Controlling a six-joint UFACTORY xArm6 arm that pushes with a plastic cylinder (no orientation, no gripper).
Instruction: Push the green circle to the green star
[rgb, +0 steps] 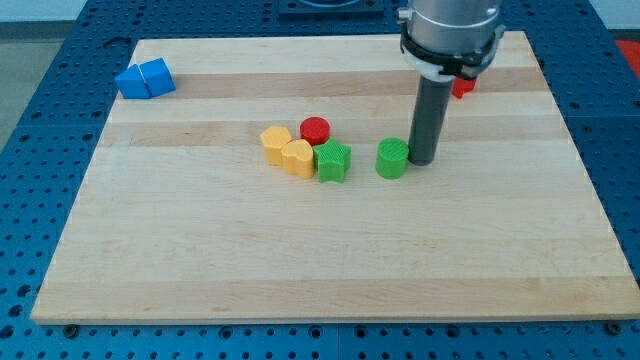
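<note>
Green circle (392, 158) sits mid-bench, my tip (421, 161) touching or just beside its right side, the green star (332, 161) near on its left. No gripper here: nothing is grasped. Small, rigid and probably light, it should slide easily; press centrally on the right face.

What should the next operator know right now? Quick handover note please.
No pincer on this rig; my tip is down on the wooden board, right beside the green circle block, on its side toward the view's right.
The green star block sits a short gap away toward the view's left, next to two yellow blocks and a red round block.
Done: tip lined up behind the circle.
Left: push the circle toward the view's left until it reaches the star; the gap is still open.
Blue blocks sit at the top-left corner, out of the path.
</note>
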